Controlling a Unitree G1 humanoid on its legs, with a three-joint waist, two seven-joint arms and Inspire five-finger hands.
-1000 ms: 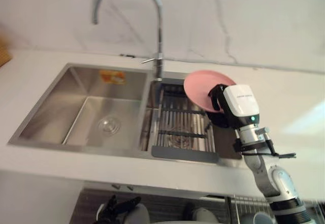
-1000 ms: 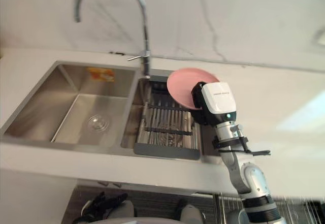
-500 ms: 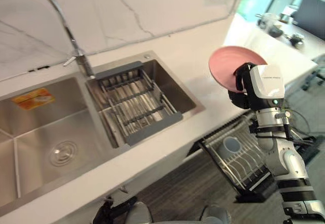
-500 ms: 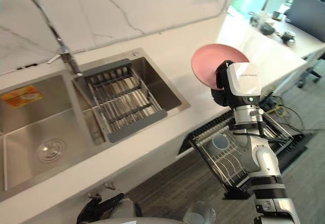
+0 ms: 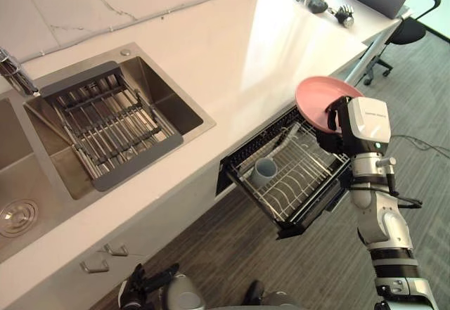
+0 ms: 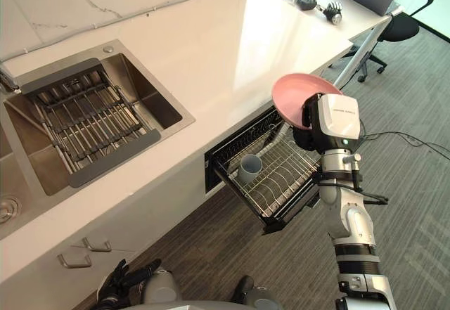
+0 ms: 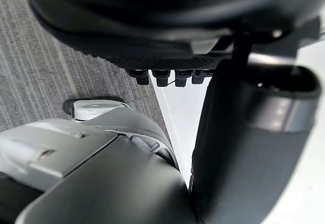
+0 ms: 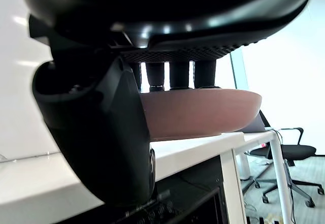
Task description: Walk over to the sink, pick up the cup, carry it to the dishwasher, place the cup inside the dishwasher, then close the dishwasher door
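- While the task names a cup, we see the right hand (image 5: pixel 329 133) clamped on a pink plate (image 5: pixel 320 93), not a cup.
- In the right wrist view the thumb (image 8: pixel 101 132) sits under the plate's rim and the fingers (image 8: pixel 172 74) press on top, so the plate is pinched between them.
- We see the plate held in the air with its face up. It is close to the counter (image 5: pixel 246 57) edge and above the outer end of the dishwasher rack (image 5: pixel 295 183).
- The plate does not touch the rack wires.
- The cup (image 5: pixel 264 172) stands upright, mouth up, inside the pulled-out dishwasher rack, towards its end under the counter. Neither hand touches it, and it is well apart from the plate.
- The rack sticks out from under the counter over the grey floor (image 5: pixel 246 254).
- The left hand (image 6: pixel 119 282) hangs low at the bottom edge of the head views, well above the floor. Its fingers are relaxed and apart, holding nothing.
- The left wrist view shows the fingertips (image 7: pixel 167 74) in a row with nothing between them and the thumb.
- The sink (image 5: pixel 162 106) is set in the counter, well apart from the right hand, with a grey drainer tray (image 5: pixel 109 131) lying across its basin.
- We note an office chair (image 5: pixel 404 32) past the counter's far end.
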